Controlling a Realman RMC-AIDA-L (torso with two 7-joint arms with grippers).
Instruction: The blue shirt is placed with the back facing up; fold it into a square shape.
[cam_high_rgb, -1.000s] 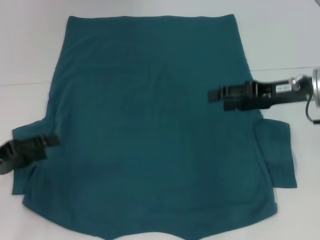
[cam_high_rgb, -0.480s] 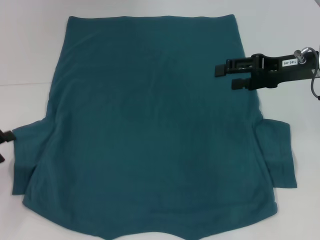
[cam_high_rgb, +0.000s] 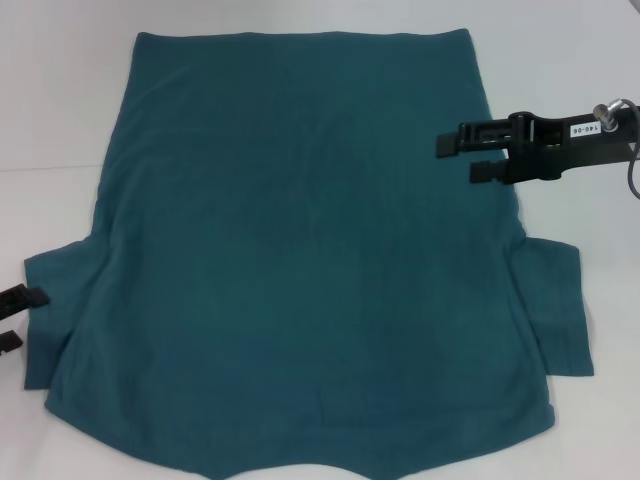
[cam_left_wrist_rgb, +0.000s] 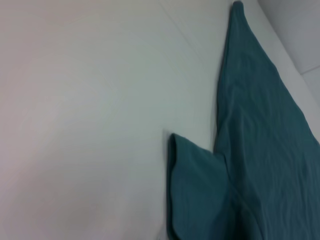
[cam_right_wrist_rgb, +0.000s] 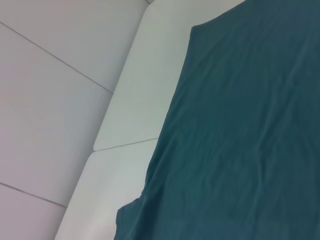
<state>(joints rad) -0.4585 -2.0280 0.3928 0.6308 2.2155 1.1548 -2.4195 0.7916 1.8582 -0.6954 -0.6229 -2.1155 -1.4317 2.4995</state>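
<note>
A: Position check: where does the blue shirt (cam_high_rgb: 300, 250) lie relative to each gripper?

B: The shirt is spread flat on the white table (cam_high_rgb: 580, 90), back side up, hem at the far edge and collar at the near edge. Its long axis runs away from the robot. Both sleeves stick out sideways near the near end.

A: Left gripper?

B: The left gripper (cam_high_rgb: 12, 318) is at the left border of the head view, just beside the cuff of the left sleeve (cam_high_rgb: 55, 310). Two finger tips show with a gap between them and nothing inside. The sleeve lies inboard of the fingers.

A: Right gripper?

B: The right gripper (cam_high_rgb: 468, 158) hovers over the shirt's right side seam, farther up the body than the right sleeve (cam_high_rgb: 555, 305). Fingers are parted and empty, pointing toward the shirt's centreline.

A: Which arm is nearer a sleeve?

B: The left. Judged from this layout, the first fold would likely start at the sleeves, and the right gripper would need to travel toward the robot to reach its sleeve.
</note>
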